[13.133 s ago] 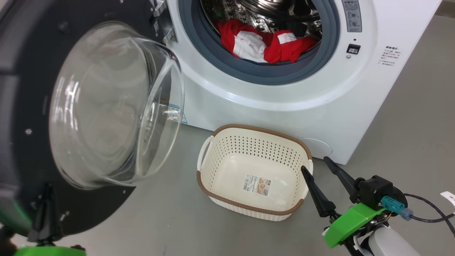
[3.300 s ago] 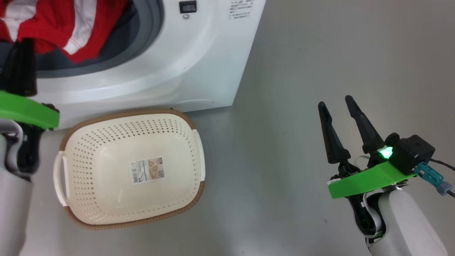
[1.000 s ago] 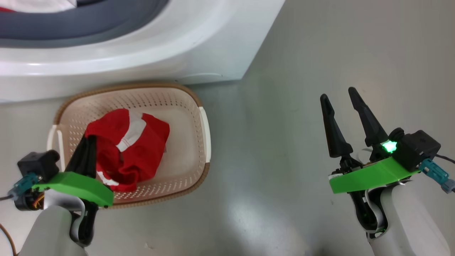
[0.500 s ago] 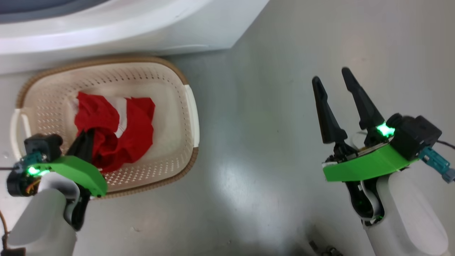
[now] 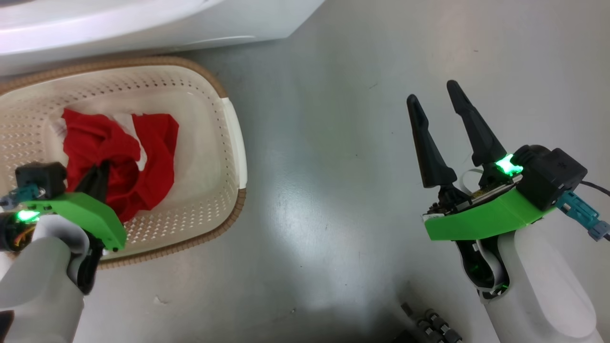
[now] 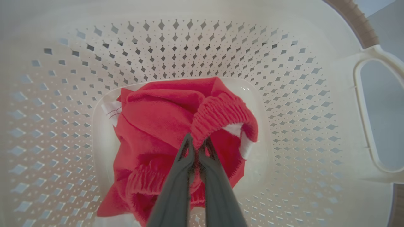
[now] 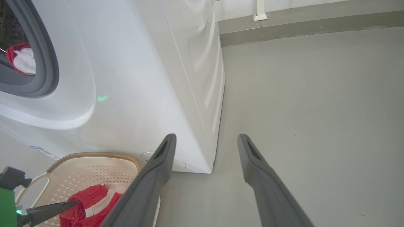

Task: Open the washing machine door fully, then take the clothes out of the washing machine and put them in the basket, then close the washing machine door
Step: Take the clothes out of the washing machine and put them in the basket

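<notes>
The cream basket (image 5: 232,136) stands on the floor just in front of the white washing machine (image 5: 143,19). Red-and-white clothes (image 5: 147,147) lie bunched on its floor. My left gripper (image 5: 101,167) reaches down into the basket, shut on the red elastic waistband (image 6: 221,110); the left wrist view has the two fingers pinched together on the fabric (image 6: 197,143) inside the perforated wall (image 6: 189,47). My right gripper (image 5: 432,93) hovers open and empty over bare floor to the right. In the right wrist view another red-and-white garment (image 7: 19,59) lies in the drum opening. The washing machine door is out of view.
Grey floor (image 5: 333,190) spreads between the basket and my right arm. Small dark ribbed parts (image 5: 429,326) lie at the bottom edge. The washer's right side (image 7: 195,63) and a wall skirting (image 7: 300,30) are in the right wrist view.
The head camera has shifted, sliding the basket left and up in the picture. The red garment has sunk lower into the basket, still pinched by my left gripper. The right gripper stays open.
</notes>
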Controlling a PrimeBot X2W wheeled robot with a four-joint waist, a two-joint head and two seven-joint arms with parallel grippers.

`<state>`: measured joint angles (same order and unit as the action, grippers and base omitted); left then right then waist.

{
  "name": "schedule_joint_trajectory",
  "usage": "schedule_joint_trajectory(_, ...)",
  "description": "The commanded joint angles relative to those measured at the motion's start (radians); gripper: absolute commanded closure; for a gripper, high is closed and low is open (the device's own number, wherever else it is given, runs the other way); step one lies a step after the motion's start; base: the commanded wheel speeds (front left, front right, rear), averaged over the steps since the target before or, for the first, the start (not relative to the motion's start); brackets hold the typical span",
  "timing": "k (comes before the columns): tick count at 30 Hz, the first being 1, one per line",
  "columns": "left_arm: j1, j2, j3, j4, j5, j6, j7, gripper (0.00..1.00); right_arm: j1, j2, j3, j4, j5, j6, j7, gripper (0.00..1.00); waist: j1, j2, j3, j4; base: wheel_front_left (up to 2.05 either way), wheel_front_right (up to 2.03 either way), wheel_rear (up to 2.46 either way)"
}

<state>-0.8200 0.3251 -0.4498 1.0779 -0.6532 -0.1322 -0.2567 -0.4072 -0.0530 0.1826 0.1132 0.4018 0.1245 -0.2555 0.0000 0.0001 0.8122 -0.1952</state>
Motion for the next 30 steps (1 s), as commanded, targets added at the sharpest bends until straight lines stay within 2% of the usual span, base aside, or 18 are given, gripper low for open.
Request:
schedule_joint_trajectory(1, 0.0, 0.047, 0.004, 0.004, -0.017, 0.002, -0.005, 1.0, 0.013, 0.003, 0.027, -0.026, 0.008, 0.006, -0.006, 0.0, 0.0, -0.0001, 0.008, -0.008, 0.0, 0.0, 0.0)
schedule_joint_trajectory(4, -0.014, 0.053, -0.023, 0.015, -0.043, 0.002, -0.005, 1.0, 0.012, 0.003, 0.028, -0.026, 0.007, 0.006, -0.006, 0.0, 0.0, -0.0001, 0.009, -0.008, 0.0, 0.0, 0.0)
schedule_joint_trajectory(5, -0.019, 0.054, -0.03, 0.015, -0.051, 0.002, -0.005, 0.89, 0.011, 0.003, 0.029, -0.025, 0.006, 0.006, -0.006, 0.0, 0.0, -0.0001, 0.009, -0.008, 0.0, 0.0, 0.0)
schedule_joint_trajectory(7, -0.024, 0.056, -0.041, 0.011, -0.069, 0.002, -0.005, 0.53, 0.009, 0.003, 0.027, -0.023, 0.005, 0.006, -0.006, 0.0, 0.0, -0.0001, 0.007, -0.005, 0.0, 0.0, 0.0)
schedule_joint_trajectory(9, -0.022, 0.054, -0.048, 0.002, -0.084, 0.002, -0.005, 0.0, 0.01, 0.003, 0.024, -0.02, 0.003, 0.006, -0.006, 0.0, 0.0, -0.0001, -0.002, 0.0, 0.0, 0.0, 0.0)
schedule_joint_trajectory(19, 0.034, 0.048, -0.029, -0.041, -0.133, 0.002, -0.005, 0.0, 0.019, 0.003, 0.015, -0.002, -0.003, 0.006, -0.006, 0.0, 0.0, -0.0001, -0.061, 0.018, 0.0, 0.0, 0.0)
schedule_joint_trajectory(24, 0.064, 0.042, 0.032, -0.079, -0.136, 0.002, -0.005, 0.0, 0.021, 0.003, 0.005, 0.008, -0.011, 0.006, -0.006, 0.0, 0.0, -0.0001, -0.096, 0.034, 0.0, 0.0, 0.0)
schedule_joint_trajectory(30, 0.126, 0.031, 0.13, -0.168, -0.086, 0.002, -0.005, 0.0, 0.031, 0.003, -0.011, 0.025, -0.021, 0.006, -0.006, 0.0, 0.0, -0.0001, -0.167, 0.059, 0.0, 0.0, 0.0)
